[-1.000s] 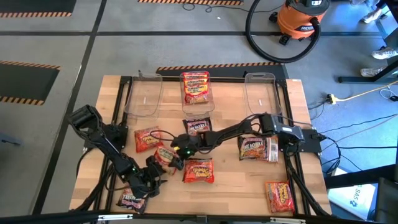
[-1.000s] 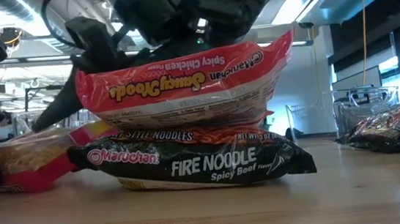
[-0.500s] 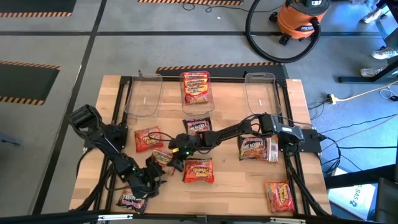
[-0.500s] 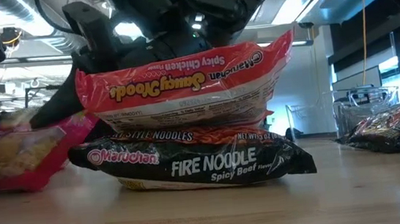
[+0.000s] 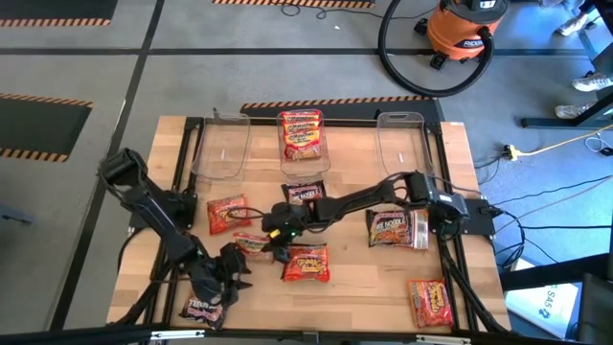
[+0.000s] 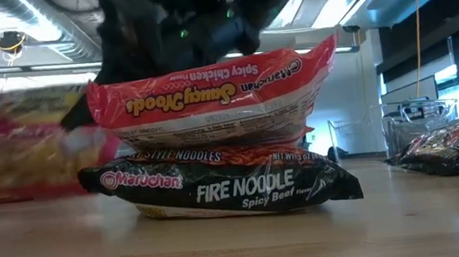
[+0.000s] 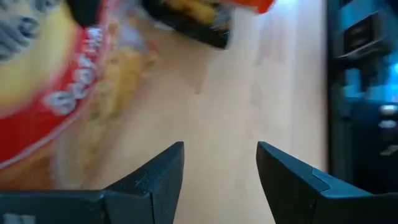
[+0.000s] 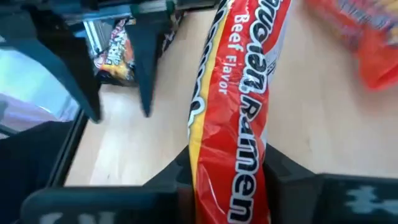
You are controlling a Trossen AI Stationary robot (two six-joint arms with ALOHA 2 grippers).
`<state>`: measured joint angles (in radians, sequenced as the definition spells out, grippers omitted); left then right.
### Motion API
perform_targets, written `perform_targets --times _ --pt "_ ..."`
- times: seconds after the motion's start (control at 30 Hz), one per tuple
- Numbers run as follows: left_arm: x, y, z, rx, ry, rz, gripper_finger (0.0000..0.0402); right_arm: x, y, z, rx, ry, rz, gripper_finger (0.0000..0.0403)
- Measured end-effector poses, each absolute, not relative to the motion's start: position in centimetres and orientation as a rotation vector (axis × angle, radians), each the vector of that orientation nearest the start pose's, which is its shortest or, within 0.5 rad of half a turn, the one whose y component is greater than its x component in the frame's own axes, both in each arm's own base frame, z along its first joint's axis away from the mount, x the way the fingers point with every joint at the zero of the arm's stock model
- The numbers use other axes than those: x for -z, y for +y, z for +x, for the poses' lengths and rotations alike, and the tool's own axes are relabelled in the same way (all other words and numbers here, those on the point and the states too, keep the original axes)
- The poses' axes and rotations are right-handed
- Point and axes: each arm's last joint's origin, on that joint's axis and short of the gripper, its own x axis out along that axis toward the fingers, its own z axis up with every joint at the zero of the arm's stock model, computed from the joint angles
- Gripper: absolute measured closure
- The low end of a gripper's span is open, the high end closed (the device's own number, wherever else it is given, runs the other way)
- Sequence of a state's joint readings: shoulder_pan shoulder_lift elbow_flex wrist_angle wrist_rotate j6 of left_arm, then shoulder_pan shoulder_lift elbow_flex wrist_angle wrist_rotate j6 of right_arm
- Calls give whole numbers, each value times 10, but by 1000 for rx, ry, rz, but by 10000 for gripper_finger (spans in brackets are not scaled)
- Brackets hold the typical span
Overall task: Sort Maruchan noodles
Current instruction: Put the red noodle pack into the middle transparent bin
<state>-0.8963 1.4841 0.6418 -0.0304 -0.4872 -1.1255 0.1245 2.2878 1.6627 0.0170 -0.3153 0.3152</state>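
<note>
My right gripper reaches in from the table's right and is shut on a red-and-yellow beef ramen packet at mid-table. That packet also shows blurred in the low view. My left gripper hangs open just near-left of it, with only bare wood between its fingers. Beside the grippers, a red Saucy Noods packet lies flat on a dark Fire Noodle packet. Other Maruchan noodles lie flat on the table: red, dark, dark purple. My right gripper pinches the red beef packet near its nearer end between the two fingers, one finger on each flat face. The packet stands on edge and runs forward along the fingers, above the wood. Whether its far end touches the table I cannot tell.
Three clear tubs stand along the far edge: left, middle with several red packets inside, right. More packets lie at the right and near right. Bare wood shows at the near middle.
My right gripper has shut on the red beef packet, rolled its wrist and risen; the packet, flat on the table before, has come up and turned onto its edge. My left gripper has risen a little and drawn back toward the near-left, staying open.
</note>
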Motion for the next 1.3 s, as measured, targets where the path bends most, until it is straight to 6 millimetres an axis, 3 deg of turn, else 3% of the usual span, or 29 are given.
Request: perform_targets --times 0.23,0.43,0.6,0.9,1.07,1.3 --pt "-167 -195 170 -13 760 -530 207 -193 65 486 -335 687 245 341" --pt "-169 -195 171 -16 749 -566 207 -235 42 466 -311 682 159 340" --pt "-169 -192 175 -34 741 -577 207 -262 10 440 -262 687 126 343" --pt "-169 -180 186 -53 746 -552 207 -306 -68 386 -93 633 47 338" --pt "-169 -170 196 -63 733 -489 207 -308 -115 367 -12 668 -10 337" --pt "-170 -152 214 -4 757 -405 207 -287 -165 358 -29 701 -71 336"
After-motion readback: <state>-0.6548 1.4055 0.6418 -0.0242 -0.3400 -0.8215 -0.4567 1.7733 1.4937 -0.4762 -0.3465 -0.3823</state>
